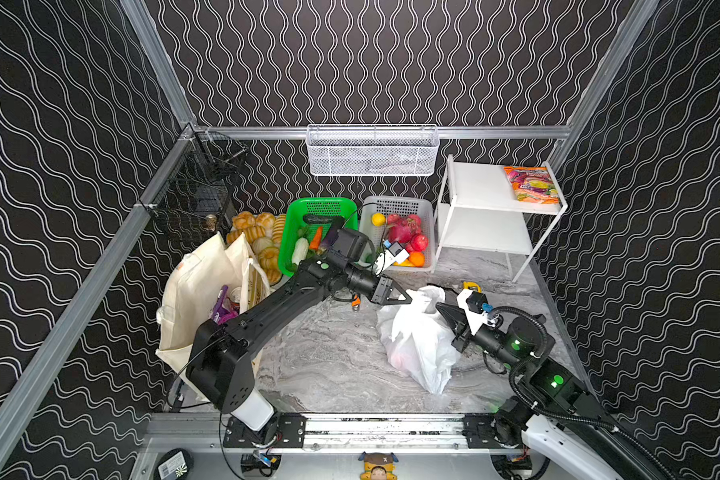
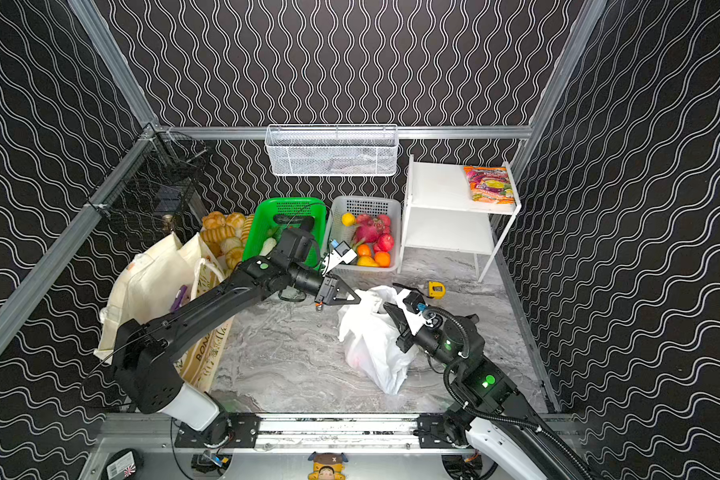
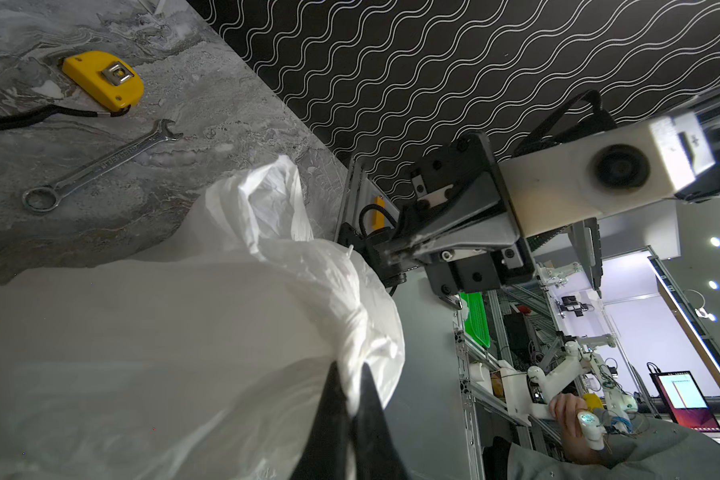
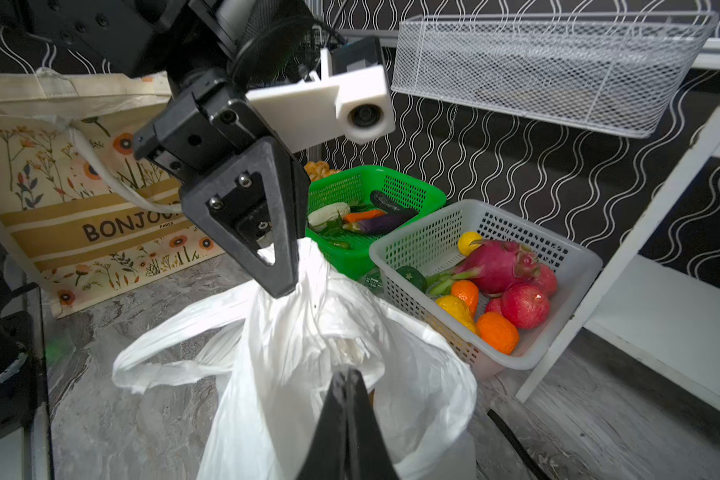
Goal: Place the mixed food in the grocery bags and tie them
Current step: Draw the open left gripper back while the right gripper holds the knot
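Contact: left tool point(image 1: 409, 298) pinches plastic bag point(image 1: 416, 345) top.

Thin crinkly white plastic bag point(image 4: 292, 374), slightly glossy; matt cream cloth tote point(image 4: 59, 174) (printed panel); shiny metal wrench point(image 3: 100, 164); smooth marble-look tabletop point(image 1: 329, 365).

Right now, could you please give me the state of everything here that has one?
plastic bag: top pinched, no knot visible
left end effector: shut on plastic bag
right end effector: shut, empty
canvas tote: open, handles untied, purple packets inside
green basket: holding vegetables
white basket: holding fruit
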